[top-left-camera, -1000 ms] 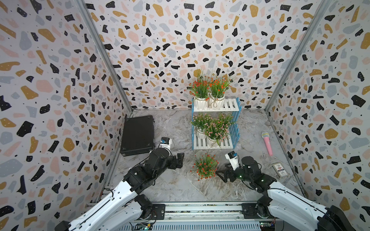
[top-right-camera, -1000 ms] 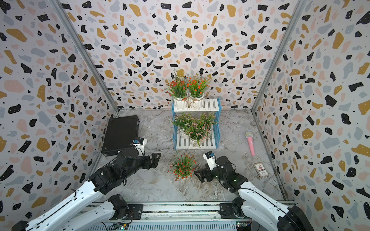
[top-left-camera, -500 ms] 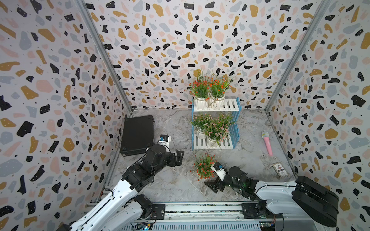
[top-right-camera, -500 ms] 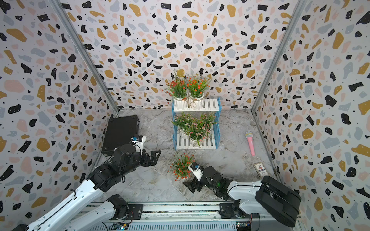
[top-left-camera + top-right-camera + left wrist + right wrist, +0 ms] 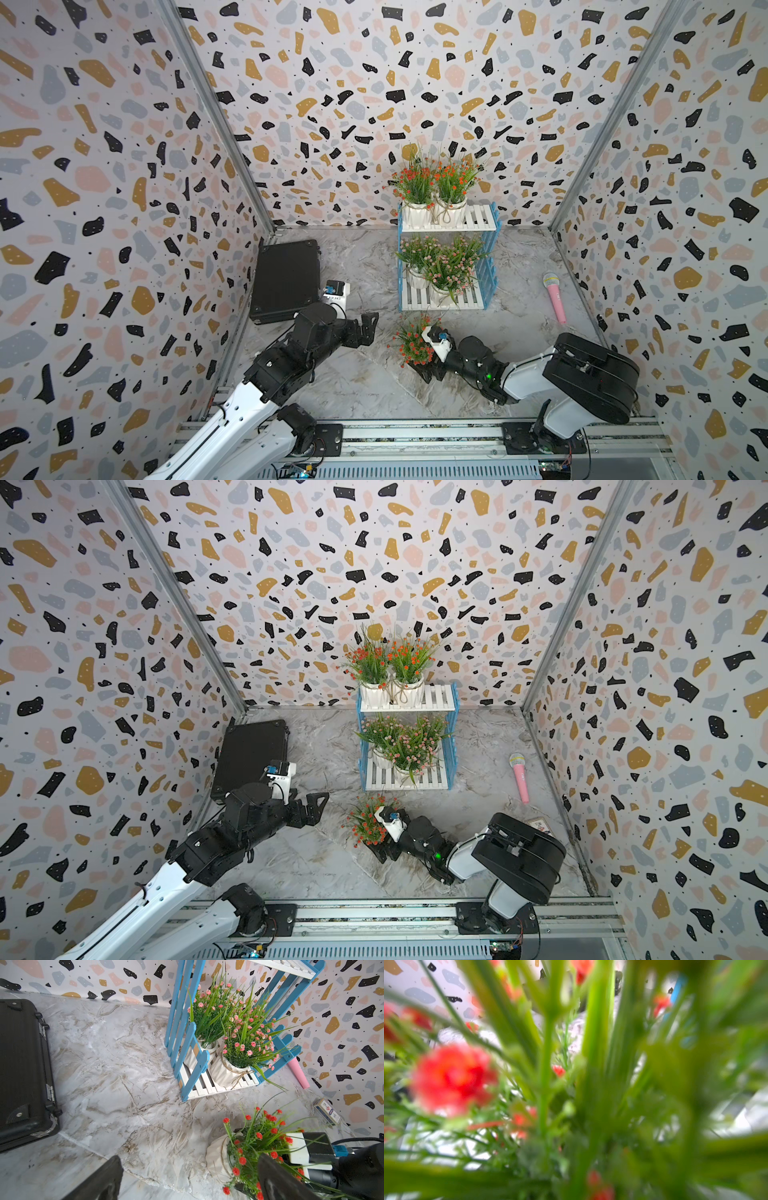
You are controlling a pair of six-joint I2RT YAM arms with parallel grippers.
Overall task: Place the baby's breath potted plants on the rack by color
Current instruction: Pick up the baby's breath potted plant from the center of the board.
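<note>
A red-flowered baby's breath potted plant (image 5: 411, 345) (image 5: 368, 823) stands on the floor in front of the rack (image 5: 486, 220) (image 5: 440, 696). My right gripper (image 5: 426, 368) (image 5: 382, 850) lies low at its white pot (image 5: 218, 1155), open, one finger on each side. Blurred stems and red flowers (image 5: 452, 1078) fill the right wrist view and hide the jaws. Two red plants (image 5: 434, 187) share the top shelf. Pink plants (image 5: 446, 266) (image 5: 247, 1043) crowd the bottom shelf. My left gripper (image 5: 368, 328) (image 5: 316, 808) (image 5: 187, 1178) hangs open and empty, left of the floor plant.
A black flat case (image 5: 286, 282) lies by the left wall. A pink toy microphone (image 5: 555, 297) and a small card box (image 5: 327, 1111) lie near the right wall. The right end of the top shelf is bare.
My right arm has folded down and swung left, carrying its open gripper from right of the floor plant to its pot. The left gripper has barely moved.
</note>
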